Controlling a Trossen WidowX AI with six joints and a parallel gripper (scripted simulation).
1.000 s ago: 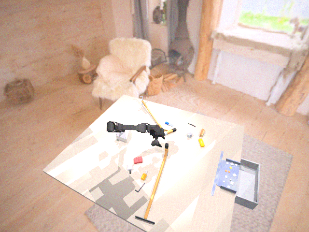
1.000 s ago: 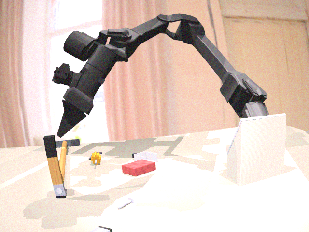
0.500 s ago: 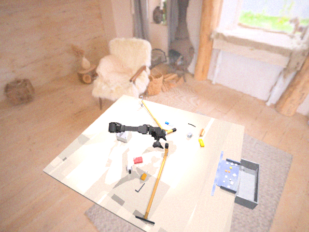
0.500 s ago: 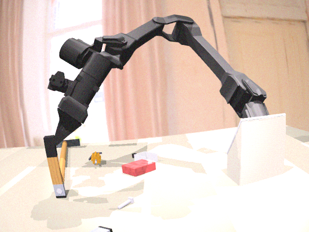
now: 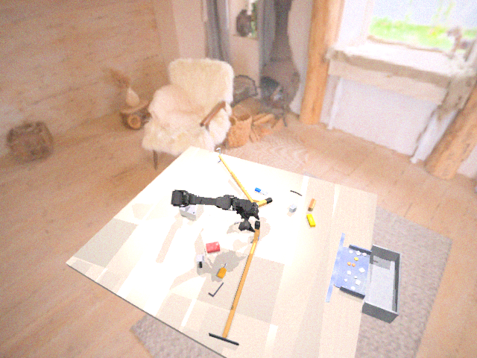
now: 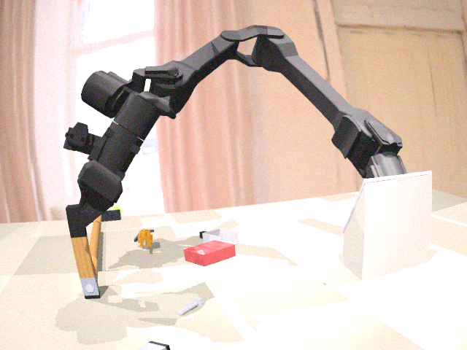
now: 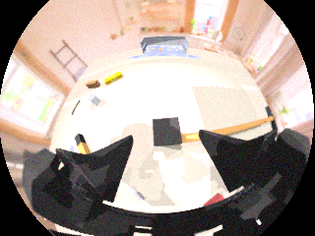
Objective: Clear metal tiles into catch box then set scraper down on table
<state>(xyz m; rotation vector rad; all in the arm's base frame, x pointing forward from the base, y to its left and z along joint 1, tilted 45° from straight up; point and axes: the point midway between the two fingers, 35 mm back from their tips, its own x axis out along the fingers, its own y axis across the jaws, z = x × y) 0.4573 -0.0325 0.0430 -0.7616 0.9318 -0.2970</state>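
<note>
We observe no tiles (image 5: 358, 282) visibly cleared: they sit on the steel bench plate (image 5: 337, 274) (image 7: 192, 57), right in the top view, catch box (image 5: 379, 311) (image 7: 164, 41) beyond; long scraper (image 5: 241, 283) (image 6: 79, 256) (image 7: 231, 130), lower centre, ungrasped, gripper (image 5: 255, 224) (image 6: 87, 223) (image 7: 165, 136) jaws spread.

The black arm (image 5: 208, 201) (image 6: 309, 79) rises in the exterior view from the right of the frame, arches to its high elbow at the upper middle, then bends at the wrist (image 6: 137, 113) and slopes down toward the lower left. In the top view it stretches from left of centre to the middle of the frame, above the table (image 5: 304, 246) (image 6: 282, 312) (image 7: 148, 93). Its pincer (image 5: 252, 227) (image 7: 165, 136) points downward, wide open and gripping nothing, with one dark finger at each side of the wrist view's lower half.
</note>
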